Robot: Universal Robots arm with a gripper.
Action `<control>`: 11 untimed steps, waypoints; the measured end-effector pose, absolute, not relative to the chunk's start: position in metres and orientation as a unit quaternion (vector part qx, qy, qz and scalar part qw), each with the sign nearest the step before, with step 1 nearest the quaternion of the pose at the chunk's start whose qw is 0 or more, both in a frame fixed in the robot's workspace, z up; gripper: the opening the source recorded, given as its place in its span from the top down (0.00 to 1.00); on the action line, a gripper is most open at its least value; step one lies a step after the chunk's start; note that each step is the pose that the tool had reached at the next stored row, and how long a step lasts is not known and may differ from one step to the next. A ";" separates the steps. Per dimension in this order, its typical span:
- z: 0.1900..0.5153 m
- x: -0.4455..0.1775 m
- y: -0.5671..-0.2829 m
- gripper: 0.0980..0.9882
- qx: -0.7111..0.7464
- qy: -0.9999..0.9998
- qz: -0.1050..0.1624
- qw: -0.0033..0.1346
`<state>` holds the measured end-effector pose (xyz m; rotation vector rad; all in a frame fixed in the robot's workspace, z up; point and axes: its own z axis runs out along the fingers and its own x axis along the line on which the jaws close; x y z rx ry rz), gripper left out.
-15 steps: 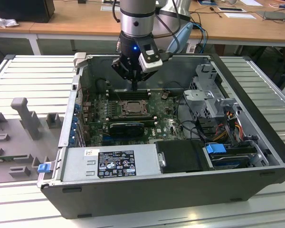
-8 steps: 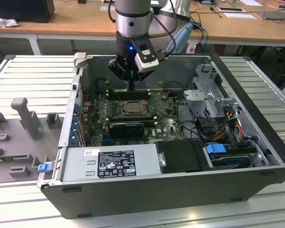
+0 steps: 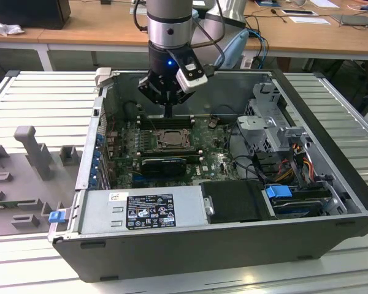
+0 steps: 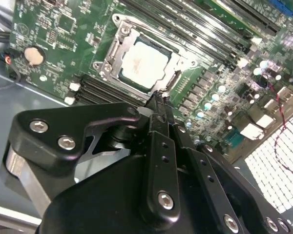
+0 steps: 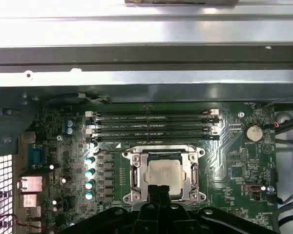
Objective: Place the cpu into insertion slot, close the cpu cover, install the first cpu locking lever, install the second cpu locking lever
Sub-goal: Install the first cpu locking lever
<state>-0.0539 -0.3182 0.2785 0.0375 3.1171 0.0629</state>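
Note:
The cpu lies in the insertion slot on the green board inside the open computer case; its pale face shows through a window. The silver cpu cover lies flat over the slot, framing the chip. My gripper hangs just above the slot's far edge in the exterior view. In both wrist views its black fingertips are pressed together at the slot's rim, shut with nothing between them. A thin wire lever runs along one side of the slot; whether it is latched I cannot tell.
Black memory slots run beside the socket. A black ribbed block sits just in front of it. The power supply, drive cage and cables crowd the case's front and right. Grey fixtures stand outside on the exterior view's left.

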 end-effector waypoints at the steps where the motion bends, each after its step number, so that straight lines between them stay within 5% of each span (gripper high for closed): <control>1: 0.278 -0.059 -0.318 0.99 0.012 1.000 0.020 0.013; 11: 0.267 -0.105 -0.318 0.99 0.010 1.000 0.020 0.016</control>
